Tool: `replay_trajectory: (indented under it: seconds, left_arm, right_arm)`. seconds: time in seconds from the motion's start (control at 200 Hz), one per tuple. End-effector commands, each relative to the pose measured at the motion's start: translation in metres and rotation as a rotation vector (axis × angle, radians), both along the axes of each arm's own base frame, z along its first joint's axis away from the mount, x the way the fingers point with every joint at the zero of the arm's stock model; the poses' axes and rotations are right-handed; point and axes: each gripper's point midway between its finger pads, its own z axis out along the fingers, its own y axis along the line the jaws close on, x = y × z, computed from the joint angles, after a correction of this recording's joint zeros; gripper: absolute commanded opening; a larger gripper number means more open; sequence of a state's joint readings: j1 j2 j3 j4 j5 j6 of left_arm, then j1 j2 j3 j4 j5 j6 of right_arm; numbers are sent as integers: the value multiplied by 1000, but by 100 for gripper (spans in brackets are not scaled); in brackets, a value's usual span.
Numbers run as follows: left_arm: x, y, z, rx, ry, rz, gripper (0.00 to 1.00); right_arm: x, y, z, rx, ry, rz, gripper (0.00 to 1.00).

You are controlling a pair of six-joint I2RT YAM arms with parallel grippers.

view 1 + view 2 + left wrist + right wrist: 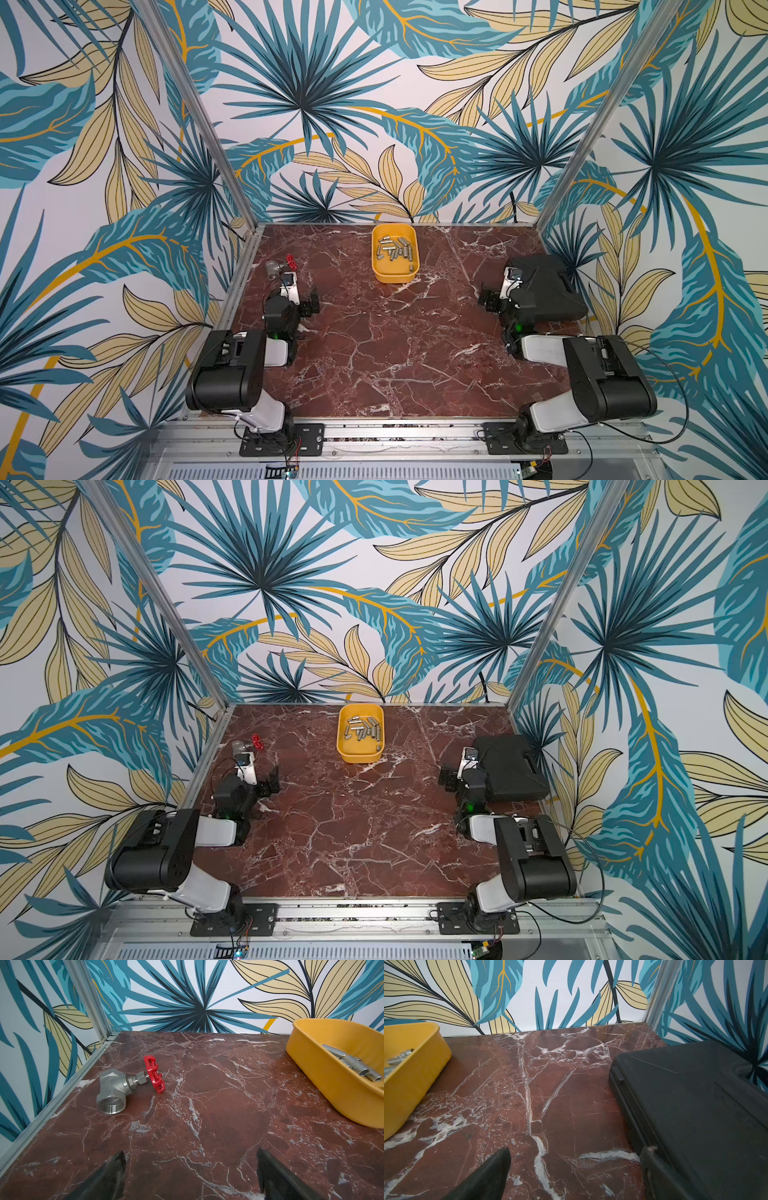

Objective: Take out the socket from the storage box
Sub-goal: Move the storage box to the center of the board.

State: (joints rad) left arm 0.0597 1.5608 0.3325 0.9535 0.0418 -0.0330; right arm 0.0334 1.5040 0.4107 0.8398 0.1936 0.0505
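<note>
Leaf-patterned walls [332, 124] in teal and cream enclose a dark red marble table [395, 365]. At its far middle, near the back wall, sits the shallow yellow box [395, 277]. It holds a loose heap of small metal sockets [395, 249], many touching or crossing one another. Both arms sit folded at the table's sides, well apart from the box. The left end effector [190, 1151] and the right end effector [575, 1150] each have jaws spread wide and hold nothing. The likely trouble lies in the heap. The sockets look smooth and round, so one could roll or slip from the jaws, or two could be pinched together. A finger pressing the box's wall might also slide or tip the light box. A red-handled valve [113, 1088] lies at the left edge. A closed black case [695, 1105] lies just beside the right end effector, which could clip it when swinging out. Nothing stands between either arm and the box.
</note>
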Motion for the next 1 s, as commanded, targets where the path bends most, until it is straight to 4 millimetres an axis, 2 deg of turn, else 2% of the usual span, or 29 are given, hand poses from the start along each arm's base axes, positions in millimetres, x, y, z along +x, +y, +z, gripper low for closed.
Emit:
replay_trajectory:
  seconds: [0.0,0.681,0.751,0.866,0.992]
  left_arm:
    - [12,0,17,9,-48,-7,100]
    - [12,-1,17,8,-48,-8,100]
    - [12,-1,17,9,-48,-9,100]
    - [12,-1,17,7,-47,-9,100]
    - [12,0,18,3,-51,-9,100]
  right_arm:
    - [1,0,1,-10,-3,5,100]
    - [1,2,5,-18,-13,18,100]
    - [6,10,14,-18,20,67,100]
    - [12,14,29,53,184,60,100]
    - [23,49,35,175,296,178,100]
